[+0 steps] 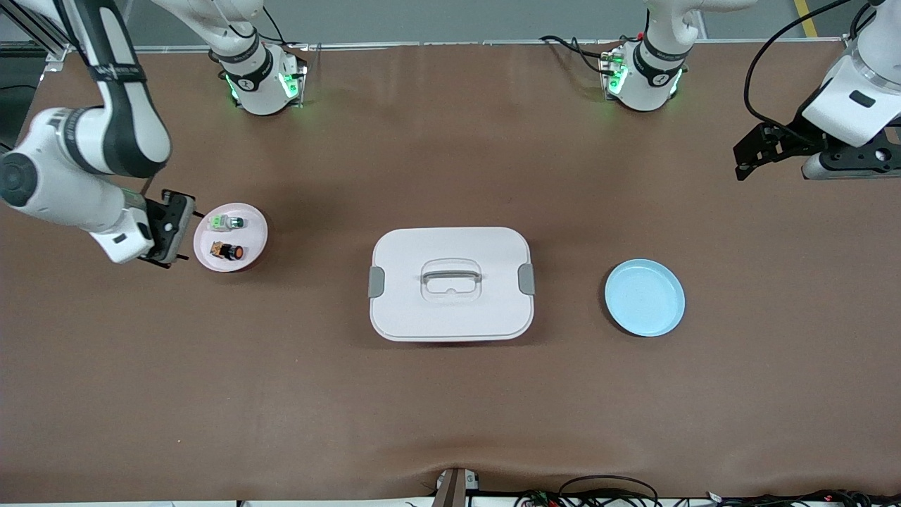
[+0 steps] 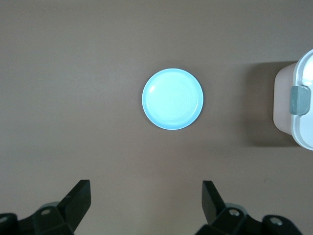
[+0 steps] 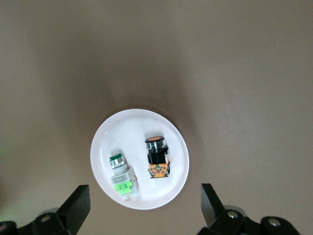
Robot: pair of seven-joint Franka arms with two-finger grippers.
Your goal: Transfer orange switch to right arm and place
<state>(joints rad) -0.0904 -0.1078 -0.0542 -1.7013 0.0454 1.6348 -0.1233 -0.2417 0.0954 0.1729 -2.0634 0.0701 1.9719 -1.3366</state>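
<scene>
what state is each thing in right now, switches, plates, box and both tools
orange switch: lying on its side on the pink plate, not held
green switch: lying on its side beside it, same plate
blue plate: nothing on it, toward the left arm's end of the table
white box: lid on, side clips down
right tool: open, beside the pink plate, holding nothing
left tool: open, holding nothing, arm waiting
</scene>
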